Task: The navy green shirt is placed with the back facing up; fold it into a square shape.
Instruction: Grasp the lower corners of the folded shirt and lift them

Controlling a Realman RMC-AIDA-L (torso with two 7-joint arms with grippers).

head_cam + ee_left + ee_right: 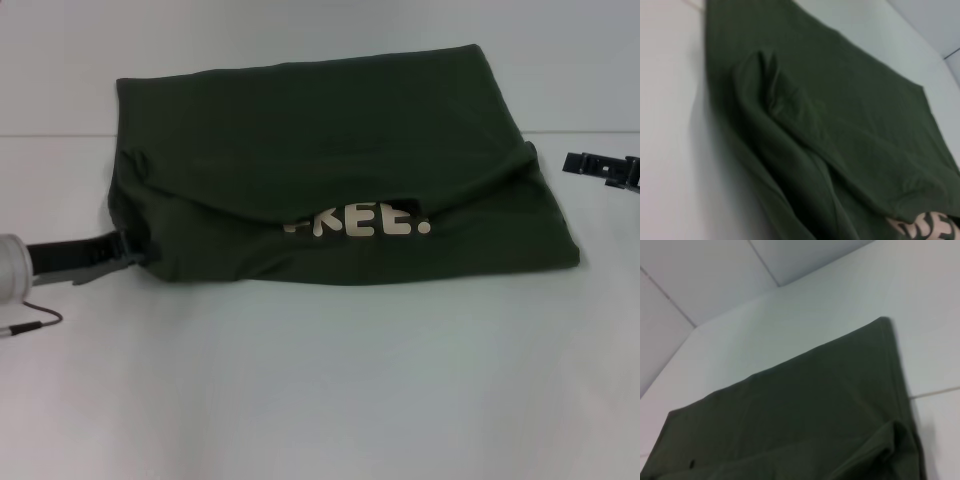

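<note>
The navy green shirt [340, 170] lies in the middle of the white worktop [320, 380], folded into a rough rectangle of soft, matte, dark olive cloth. Its far edge runs fairly straight, with a sharp corner at the far right. An upper layer is folded forward from the back, and its loose front edge sags in a shallow curve across the lower layer. Under that curve the cream block letters [360, 221] peek out, their tops covered by the fold, so only the lower parts and a full stop show. The near edge of the lower layer lies flat on the worktop, ending in a neat corner at the near right.

The left claw [128, 250] reaches in low from the left side and sits at the near left corner of the shirt, touching the cloth there; whether it is open or closed I cannot tell, as the fabric hides its tips. The left wrist view shows that corner as a thick, rounded roll of bunched cloth [785, 130] with soft creases, and a bit of the lettering beyond it.

The right claw [600, 166] hovers at the right, just beside the shirt's right edge and apart from it; its state cannot be told either. The right wrist view shows the smooth, plain top layer [805, 405] with a hemmed edge.
</note>
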